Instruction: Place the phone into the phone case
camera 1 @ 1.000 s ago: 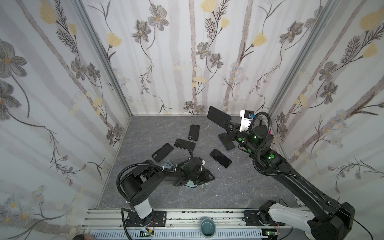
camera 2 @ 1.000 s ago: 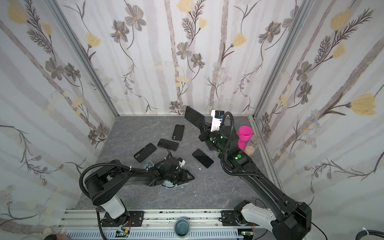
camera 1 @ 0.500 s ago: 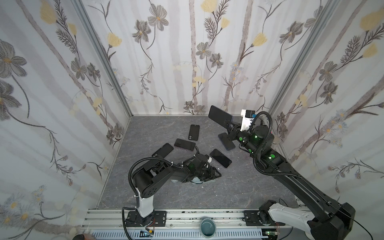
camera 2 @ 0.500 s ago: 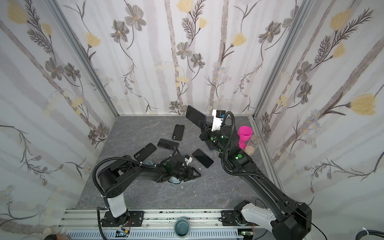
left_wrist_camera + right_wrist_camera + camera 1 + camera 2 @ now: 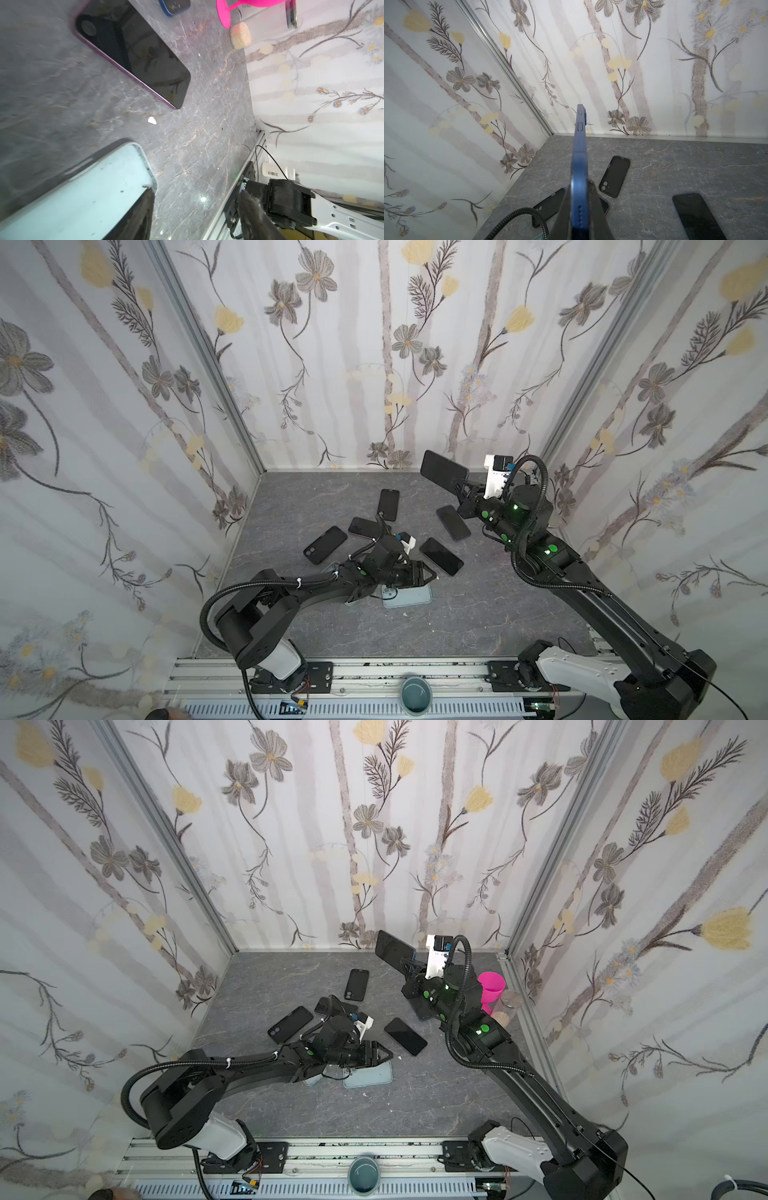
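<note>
Two grippers noted, right gripper (image 5: 460, 489) pinching dark blue phone (image 5: 440, 470) edge-on, raised above table (image 5: 478, 614) rear, left gripper (image 5: 432, 572) spread, low over pale blue phone case (image 5: 413, 598) lying flat mid-table, barcode sticker (image 5: 272, 173) in left wrist view, print too small to read

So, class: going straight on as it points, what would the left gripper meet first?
Likely bare table just beyond the case; the nearest phone lies to one side. Depth is unclear.
</note>
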